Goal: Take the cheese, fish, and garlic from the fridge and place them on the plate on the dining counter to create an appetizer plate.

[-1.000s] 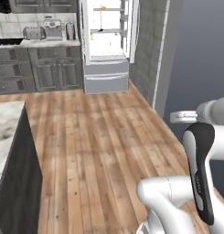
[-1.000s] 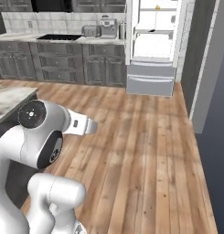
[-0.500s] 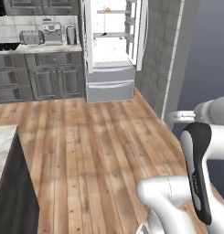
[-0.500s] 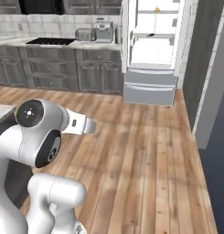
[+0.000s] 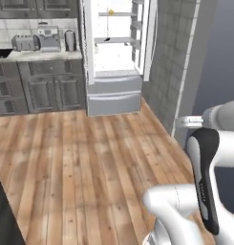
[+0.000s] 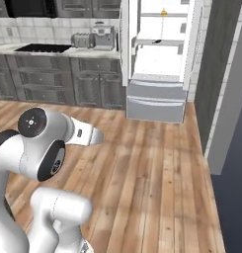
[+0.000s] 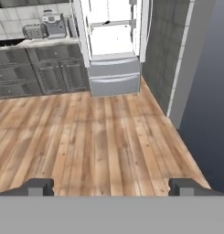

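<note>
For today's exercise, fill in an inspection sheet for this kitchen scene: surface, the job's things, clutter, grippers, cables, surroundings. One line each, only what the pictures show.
Surface: wooden plank floor between the robot and the fridge, bare.
Job's things: fridge stands with its doors open; a small yellow-orange cheese on an upper shelf; a slim dark fish on the shelf below. Garlic and plate: nothing seen.
Clutter: toaster and a coffee machine on the wall counter.
Grippers: gripper open, holding nothing, facing the fridge from across the floor.
Cables: nothing seen.
Surroundings: grey cabinets left of the fridge, grey tiled wall right of it.
</note>
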You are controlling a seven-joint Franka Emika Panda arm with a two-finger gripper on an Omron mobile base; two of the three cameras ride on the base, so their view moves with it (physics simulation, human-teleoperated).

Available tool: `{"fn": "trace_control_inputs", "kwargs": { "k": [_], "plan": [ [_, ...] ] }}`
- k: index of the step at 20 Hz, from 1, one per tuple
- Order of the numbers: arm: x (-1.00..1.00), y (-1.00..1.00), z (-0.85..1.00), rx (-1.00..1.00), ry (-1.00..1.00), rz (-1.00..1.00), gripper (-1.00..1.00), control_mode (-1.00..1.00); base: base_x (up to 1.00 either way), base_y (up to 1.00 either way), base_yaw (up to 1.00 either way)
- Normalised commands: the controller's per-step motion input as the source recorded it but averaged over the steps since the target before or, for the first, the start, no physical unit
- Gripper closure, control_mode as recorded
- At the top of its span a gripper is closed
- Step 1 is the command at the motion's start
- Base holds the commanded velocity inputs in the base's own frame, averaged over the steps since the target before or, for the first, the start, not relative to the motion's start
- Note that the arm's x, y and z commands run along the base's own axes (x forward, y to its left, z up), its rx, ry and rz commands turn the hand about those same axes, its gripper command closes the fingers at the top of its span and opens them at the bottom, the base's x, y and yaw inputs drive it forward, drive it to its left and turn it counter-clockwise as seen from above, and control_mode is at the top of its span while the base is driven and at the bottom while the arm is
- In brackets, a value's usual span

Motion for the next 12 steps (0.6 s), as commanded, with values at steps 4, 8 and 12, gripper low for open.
{"fn": "trace_control_inputs", "kwargs": {
  "k": [4,8,12],
  "plan": [
    [0.00,0.00,0.00,0.00,0.00,0.00,-1.00,1.00,0.71,-0.52,0.00],
    [0.00,0.00,0.00,0.00,0.00,0.00,-1.00,1.00,0.80,-0.43,0.00],
    [0.00,0.00,0.00,0.00,0.00,0.00,-1.00,1.00,0.91,-0.24,0.00]
  ]
}}
